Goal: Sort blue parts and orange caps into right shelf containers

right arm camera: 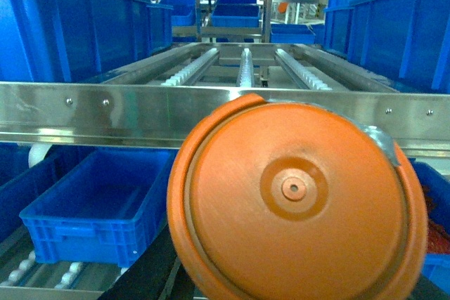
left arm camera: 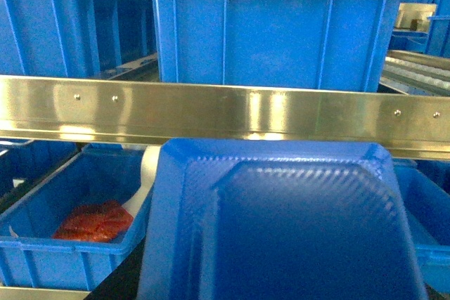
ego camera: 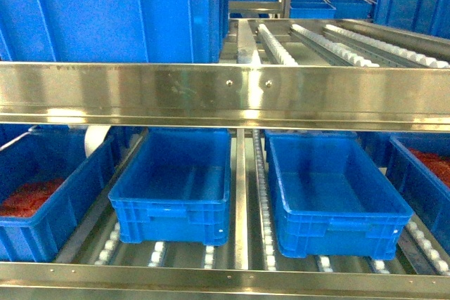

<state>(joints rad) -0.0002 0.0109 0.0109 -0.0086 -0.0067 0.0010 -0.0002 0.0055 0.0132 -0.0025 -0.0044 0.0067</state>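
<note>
Ribbed blue crates (ego camera: 176,187), textured blue part (left arm camera: 281,223), round orange cap (right arm camera: 295,201), hand states unclear

Orange cap (right arm camera: 295,201): round, flat face toward my wrist camera, filling lower frame. Behind it: steel shelf rail (right arm camera: 140,114). Below left: blue crate (right arm camera: 98,205) on rollers (right arm camera: 42,272). My fingers unseen.

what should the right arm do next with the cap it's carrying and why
Probably carry the orange cap forward under the steel rail and over the right empty crate. The cap fills the right wrist view, so it seems to be held already, and both middle crates look empty. The fingers are hidden behind the cap, so the grip can't be confirmed.
</note>
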